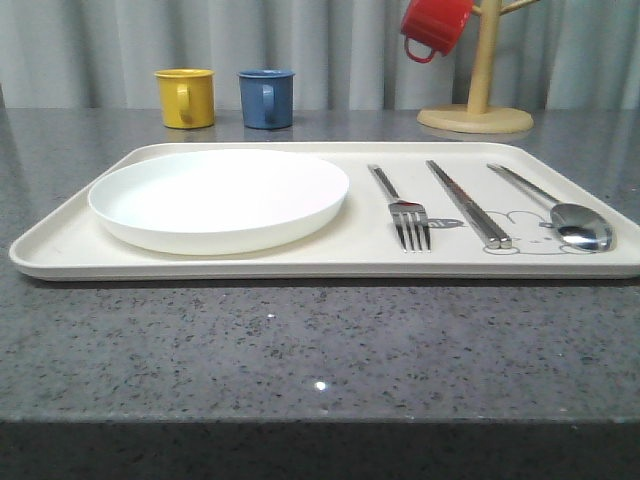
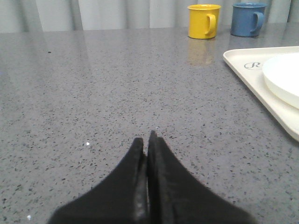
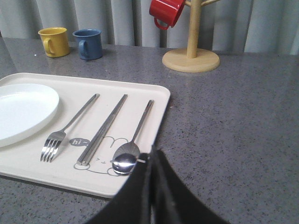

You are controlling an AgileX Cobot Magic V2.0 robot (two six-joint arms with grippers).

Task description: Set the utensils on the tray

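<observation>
The cream tray (image 1: 240, 266) lies across the grey table. On its right half lie a silver fork (image 1: 403, 210), a pair of chopsticks (image 1: 467, 203) and a spoon (image 1: 560, 212), side by side over the rabbit drawing. The right wrist view shows the same fork (image 3: 70, 126), chopsticks (image 3: 103, 127) and spoon (image 3: 133, 140) on the tray (image 3: 154, 100). My right gripper (image 3: 153, 150) is shut and empty, by the tray's near right corner beside the spoon bowl. My left gripper (image 2: 145, 140) is shut and empty over bare table, left of the tray (image 2: 247, 74).
A round white plate (image 1: 218, 197) fills the tray's left half. Yellow mug (image 1: 186, 97) and blue mug (image 1: 267, 97) stand behind the tray. A wooden mug tree (image 1: 477, 100) with a red mug (image 1: 433, 27) hanging on it stands at the back right.
</observation>
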